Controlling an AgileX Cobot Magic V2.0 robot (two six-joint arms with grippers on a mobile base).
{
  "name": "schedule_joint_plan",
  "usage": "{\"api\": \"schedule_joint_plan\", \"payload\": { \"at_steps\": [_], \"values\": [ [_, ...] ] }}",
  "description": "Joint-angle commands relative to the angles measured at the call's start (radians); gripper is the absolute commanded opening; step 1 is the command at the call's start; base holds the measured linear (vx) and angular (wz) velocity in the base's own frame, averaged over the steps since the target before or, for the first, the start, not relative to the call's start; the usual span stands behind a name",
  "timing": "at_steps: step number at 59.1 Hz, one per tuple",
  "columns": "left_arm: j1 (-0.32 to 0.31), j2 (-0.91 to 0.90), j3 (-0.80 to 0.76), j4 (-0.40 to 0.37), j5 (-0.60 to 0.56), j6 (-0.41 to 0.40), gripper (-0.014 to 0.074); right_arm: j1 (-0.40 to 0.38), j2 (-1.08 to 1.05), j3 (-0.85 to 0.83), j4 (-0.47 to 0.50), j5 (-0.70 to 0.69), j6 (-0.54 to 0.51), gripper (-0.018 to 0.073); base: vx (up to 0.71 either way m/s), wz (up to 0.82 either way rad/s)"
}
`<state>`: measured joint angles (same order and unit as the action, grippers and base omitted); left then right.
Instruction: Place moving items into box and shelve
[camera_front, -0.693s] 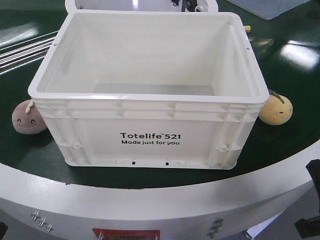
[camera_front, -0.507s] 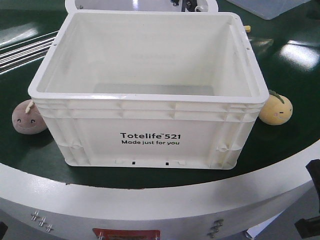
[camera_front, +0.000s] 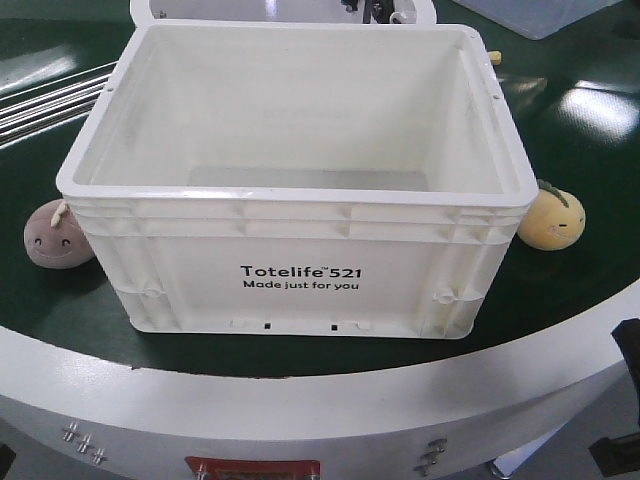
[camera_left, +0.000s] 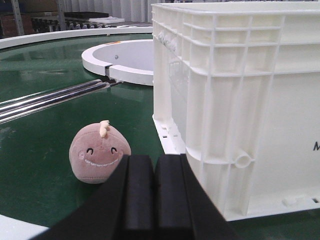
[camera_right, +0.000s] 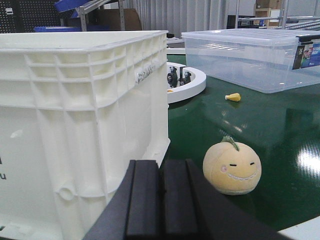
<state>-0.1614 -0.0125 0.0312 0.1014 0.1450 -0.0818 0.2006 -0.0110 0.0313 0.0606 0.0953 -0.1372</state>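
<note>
The white box (camera_front: 300, 270) printed "Totelife 521" stands open and holds nothing on the green round table. A pink-brown plush toy (camera_front: 55, 236) lies against its left side, also seen in the left wrist view as the pink plush (camera_left: 98, 153). A yellow-orange plush with a green leaf (camera_front: 551, 217) lies at its right side, the same toy (camera_right: 232, 167) in the right wrist view. My left gripper (camera_left: 154, 159) is shut, empty, well short of the pink toy and the box wall (camera_left: 240, 110). My right gripper (camera_right: 161, 163) is shut, empty, in front and to the right of the yellow toy, away from the box wall (camera_right: 85, 115).
Metal rods (camera_front: 50, 100) lie at the back left. A white ring (camera_left: 120, 60) surrounds the table's centre. A clear plastic tub (camera_right: 255, 57) stands at the back right, with a small yellow scrap (camera_right: 233, 97) before it. The table's white rim (camera_front: 300, 400) curves along the front.
</note>
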Motion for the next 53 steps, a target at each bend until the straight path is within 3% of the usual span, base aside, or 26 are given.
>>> {"api": "schedule_joint_plan", "payload": {
  "at_steps": [1,53],
  "values": [
    [-0.003,-0.014,0.025,0.003,-0.087,-0.008,-0.0022,0.0,-0.01,0.019,-0.003,-0.083,-0.004,-0.0016,0.0,0.0],
    [-0.003,-0.014,0.025,0.003,-0.097,-0.008,-0.0022,0.0,-0.01,0.018,-0.006,-0.13,-0.009,-0.0016,0.0,0.0]
  ]
}}
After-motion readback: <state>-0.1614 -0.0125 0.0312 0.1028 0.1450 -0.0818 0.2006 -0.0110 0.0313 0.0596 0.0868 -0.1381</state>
